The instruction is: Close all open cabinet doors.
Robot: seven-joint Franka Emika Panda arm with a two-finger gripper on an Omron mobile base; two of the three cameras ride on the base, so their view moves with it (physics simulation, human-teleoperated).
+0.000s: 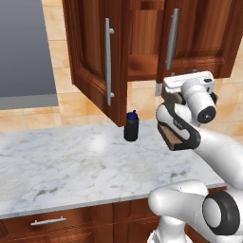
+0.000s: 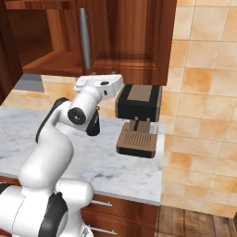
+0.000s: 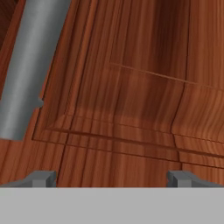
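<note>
Two cabinet doors hang above the counter (image 1: pixel 71 161). The left door (image 1: pixel 95 57) swings far out toward the robot. The right door (image 1: pixel 199 33) also stands a little open, and you can see the shelf between them. So the job is not done yet.

The gripper (image 3: pixel 111 177) is up close to the right door (image 3: pixel 131 87), near its bottom corner. The two finger tips (image 3: pixel 41 177) sit wide apart with nothing between them, so it is loose and holds nothing. The silver handle (image 3: pixel 30 65) is off to one side of the fingers, not between them. I cannot tell if the tips touch the wood.

The doors look hard and stiff. They will not bend or squash. The wood is shiny, so fingers may slip if they rub along it. A door on hinges swings easy, so it probably needs only a soft, steady push. The best spot to push looks like the flat wood near the handle side, far from the hinges. The long handle (image 1: pixel 172 40) is also a good thing to grab, since it is thin enough to fit between the fingers.

A small dark bottle (image 1: pixel 131 126) stands on the counter under the left door. A coffee machine (image 2: pixel 138 119) stands just beside the arm, so the arm should take care not to bump it.
</note>
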